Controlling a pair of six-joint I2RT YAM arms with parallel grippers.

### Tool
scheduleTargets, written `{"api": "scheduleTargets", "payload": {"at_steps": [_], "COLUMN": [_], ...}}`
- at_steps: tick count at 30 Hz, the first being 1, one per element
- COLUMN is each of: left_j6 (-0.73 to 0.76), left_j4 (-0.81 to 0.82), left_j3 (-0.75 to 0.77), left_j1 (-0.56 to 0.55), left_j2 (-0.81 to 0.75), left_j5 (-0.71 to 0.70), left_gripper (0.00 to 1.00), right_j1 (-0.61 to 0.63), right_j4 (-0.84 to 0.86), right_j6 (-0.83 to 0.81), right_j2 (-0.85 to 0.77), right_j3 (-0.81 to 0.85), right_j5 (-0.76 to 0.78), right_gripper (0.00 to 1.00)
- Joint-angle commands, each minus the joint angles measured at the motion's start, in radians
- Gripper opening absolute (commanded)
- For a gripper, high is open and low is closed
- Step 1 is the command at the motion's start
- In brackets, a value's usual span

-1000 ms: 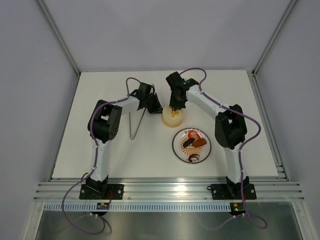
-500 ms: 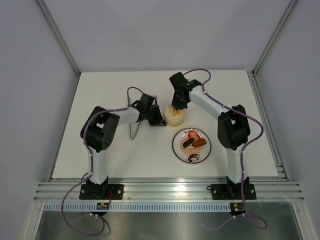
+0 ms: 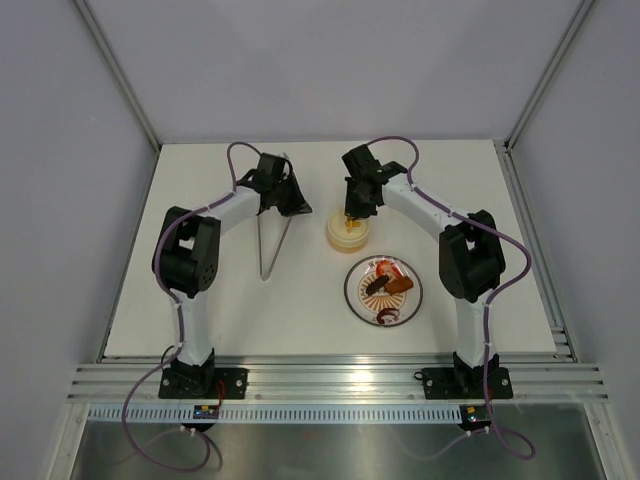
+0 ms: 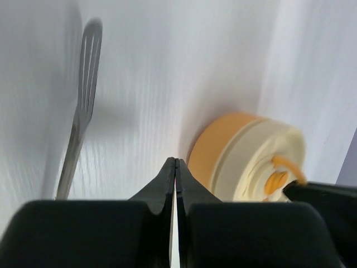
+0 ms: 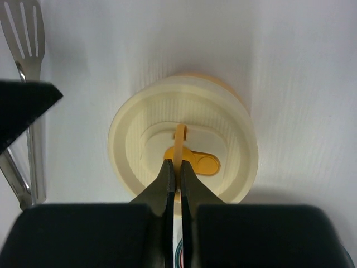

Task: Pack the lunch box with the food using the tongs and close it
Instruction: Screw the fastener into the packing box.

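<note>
The lunch box point(image 3: 347, 231) stands mid-table with its cream lid point(image 5: 223, 128) on it. My right gripper point(image 5: 174, 164) comes down on the lid from above, shut on the lid's thin yellow handle loop point(image 5: 179, 135); in the top view this right gripper point(image 3: 352, 209) covers the box's far side. The left gripper point(image 3: 301, 208) is shut on nothing, lifted left of the box point(image 4: 245, 156), its tips point(image 4: 176, 162) pressed together. The silver tongs point(image 3: 272, 243) lie flat on the table left of the box. The food point(image 3: 388, 285) lies on the plate point(image 3: 352, 290).
The patterned plate sits just in front of the lunch box, toward the right arm's base. The tongs' slotted ends point(image 5: 25, 39) point to the back of the table, under the left wrist. White walls point(image 3: 120, 110) enclose the table on three sides.
The left arm has swung from beside the lunch box to the back left, over the tongs' far end. The right gripper has stayed shut on the lid handle.
</note>
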Motion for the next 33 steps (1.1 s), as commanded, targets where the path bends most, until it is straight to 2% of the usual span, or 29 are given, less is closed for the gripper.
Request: {"api": "scheduleTargets", "payload": {"at_steps": [1, 2, 5, 9, 13, 18, 23, 33], "left_j6": [0.061, 0.066, 0.071, 0.08, 0.091, 0.043, -0.035, -0.081], "left_j4": [-0.041, -0.061, -0.066, -0.022, 0.005, 0.098, 0.253, 0.39], "left_j3": [0.142, 0.22, 0.308, 0.366, 0.356, 0.27, 0.077, -0.198], "left_j1": [-0.01, -0.012, -0.012, -0.016, -0.039, -0.062, -0.082, -0.118], "left_j2": [0.096, 0.149, 0.203, 0.286, 0.301, 0.268, 0.179, 0.012], "left_j5": [0.018, 0.043, 0.078, 0.23, 0.287, 0.333, 0.362, 0.299], "left_gripper": [0.0, 0.0, 0.0, 0.0, 0.0, 0.0, 0.0, 0.0], "right_j1": [-0.003, -0.002, -0.003, -0.003, -0.003, -0.003, -0.003, -0.01], "right_j4": [-0.072, -0.075, -0.097, -0.118, -0.121, -0.12, -0.102, -0.029], "right_j6": [-0.111, -0.116, -0.151, -0.186, -0.187, -0.153, -0.105, -0.052], "right_j2": [0.0, 0.0, -0.008, -0.011, -0.002, 0.004, 0.0, 0.004], "right_j3": [-0.041, -0.042, -0.044, -0.05, -0.049, -0.039, -0.044, -0.062], "right_j5": [-0.06, -0.063, -0.077, -0.079, -0.07, -0.04, -0.008, -0.002], "right_gripper": [0.0, 0.0, 0.0, 0.0, 0.0, 0.0, 0.0, 0.0]}}
